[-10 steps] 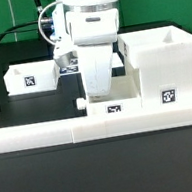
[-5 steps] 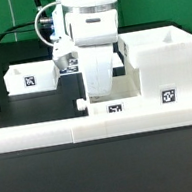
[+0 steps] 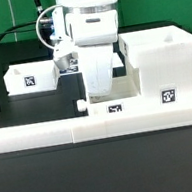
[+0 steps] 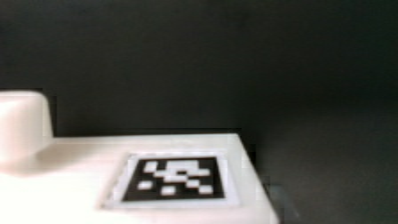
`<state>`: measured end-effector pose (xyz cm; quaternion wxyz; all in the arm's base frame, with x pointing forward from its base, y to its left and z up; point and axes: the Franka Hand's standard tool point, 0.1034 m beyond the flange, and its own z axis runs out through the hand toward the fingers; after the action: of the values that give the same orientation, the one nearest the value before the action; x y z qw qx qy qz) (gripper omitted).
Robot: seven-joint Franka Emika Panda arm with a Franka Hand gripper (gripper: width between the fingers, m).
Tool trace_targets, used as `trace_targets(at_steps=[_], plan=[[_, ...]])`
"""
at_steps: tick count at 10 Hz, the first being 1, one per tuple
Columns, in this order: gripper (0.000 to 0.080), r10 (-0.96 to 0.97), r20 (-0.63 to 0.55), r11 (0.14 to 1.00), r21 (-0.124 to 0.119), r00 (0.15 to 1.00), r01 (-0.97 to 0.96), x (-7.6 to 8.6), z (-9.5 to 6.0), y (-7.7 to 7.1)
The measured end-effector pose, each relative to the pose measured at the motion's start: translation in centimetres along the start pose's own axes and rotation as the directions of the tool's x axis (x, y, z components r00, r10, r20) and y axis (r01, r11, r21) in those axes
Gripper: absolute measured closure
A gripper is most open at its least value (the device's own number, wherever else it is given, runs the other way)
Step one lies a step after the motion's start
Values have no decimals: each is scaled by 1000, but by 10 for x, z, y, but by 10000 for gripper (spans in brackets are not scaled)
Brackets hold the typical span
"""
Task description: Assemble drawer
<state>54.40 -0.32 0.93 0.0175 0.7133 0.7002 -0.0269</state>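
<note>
The tall white casing [image 3: 161,65] stands at the exterior view's right with a tag on its front. One open tray [image 3: 30,77] sits at the back left. A second tray [image 3: 114,103] with a small knob [image 3: 82,103] sits in the middle, right behind the border rail. My gripper [image 3: 98,94] points straight down onto this middle tray, and its fingertips are hidden by the tray's wall. The wrist view shows a white tagged surface [image 4: 178,177] and a white rounded part [image 4: 22,130] over the dark table, with no fingers visible.
The long low white border rail [image 3: 49,132] runs across the front, close to the middle tray and the casing. The arm's cables hang behind the gripper. The black table [image 3: 107,173] lies in front of the rail.
</note>
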Motion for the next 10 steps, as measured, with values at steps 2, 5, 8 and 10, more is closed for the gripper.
trace_targets(at_steps=[2,5,8,10], plan=[[755,-12,5,1000,-2,1000,12,1,0,1],[755,-2,4,1000,-5,1000,2,7,0,1],[755,71,7,997,4,997,-71,12,0,-1],[755,84,8,996,6,996,-84,13,0,-2]])
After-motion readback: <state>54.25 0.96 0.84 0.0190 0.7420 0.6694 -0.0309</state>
